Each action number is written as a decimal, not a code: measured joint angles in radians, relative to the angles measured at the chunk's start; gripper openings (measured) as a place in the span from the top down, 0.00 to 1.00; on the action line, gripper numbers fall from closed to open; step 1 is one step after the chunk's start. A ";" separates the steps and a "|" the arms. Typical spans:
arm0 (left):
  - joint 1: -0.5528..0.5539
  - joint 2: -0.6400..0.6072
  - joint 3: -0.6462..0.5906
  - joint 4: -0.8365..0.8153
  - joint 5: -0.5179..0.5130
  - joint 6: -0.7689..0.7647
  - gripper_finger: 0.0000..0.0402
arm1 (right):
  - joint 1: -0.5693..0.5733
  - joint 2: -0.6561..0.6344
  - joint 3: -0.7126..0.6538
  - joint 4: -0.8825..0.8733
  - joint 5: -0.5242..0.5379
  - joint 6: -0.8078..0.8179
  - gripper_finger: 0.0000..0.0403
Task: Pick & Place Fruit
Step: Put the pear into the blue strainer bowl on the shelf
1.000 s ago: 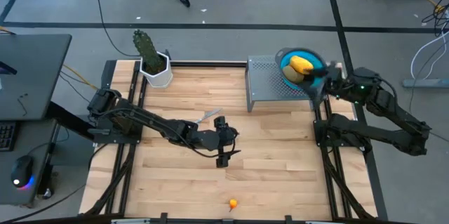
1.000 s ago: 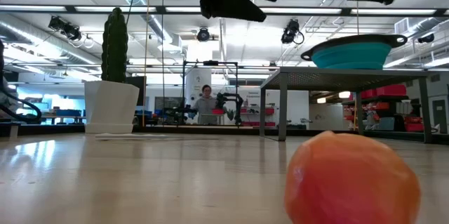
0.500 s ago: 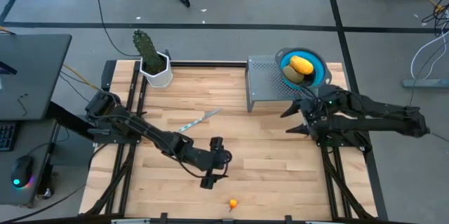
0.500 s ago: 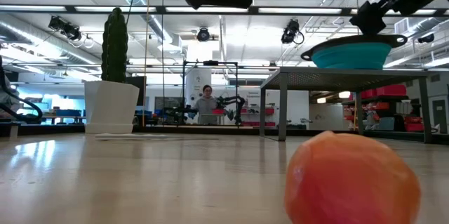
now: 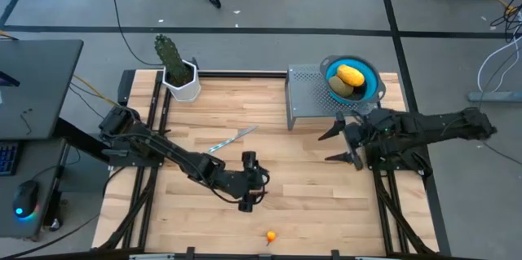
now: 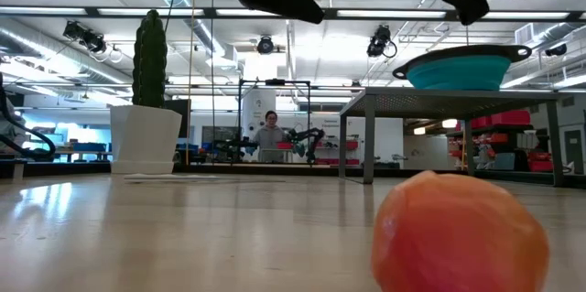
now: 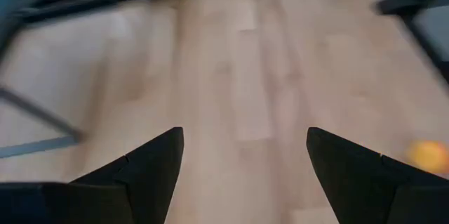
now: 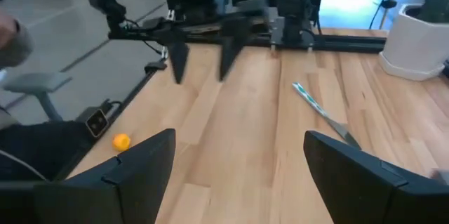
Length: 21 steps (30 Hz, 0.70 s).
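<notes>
Orange fruit (image 5: 270, 235): one on table (image 5: 310, 195)

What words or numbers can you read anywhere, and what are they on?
None can be read.
The pot, bowl, knife and both arms show no lettering.
Red bins and screens in the room behind the table are too small and blurred to read.

Left hand (image 7: 242, 155) open, empty, fingers (image 7: 147, 164) apart over bare wooden bench (image 7: 231, 62). Small orange fruit (image 7: 429, 155) on bench near frame edge, blurred.
</notes>
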 joint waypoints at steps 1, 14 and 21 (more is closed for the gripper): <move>0.002 0.000 0.000 0.000 -0.033 0.002 0.23 | 0.030 0.020 0.000 0.020 0.030 -0.004 0.20; 0.083 0.000 0.000 0.150 -0.070 0.058 0.23 | 0.280 0.291 0.000 0.267 0.258 -0.018 0.20; 0.107 0.000 0.000 0.306 0.077 0.155 0.23 | 0.335 0.452 0.000 0.426 0.258 -0.014 0.20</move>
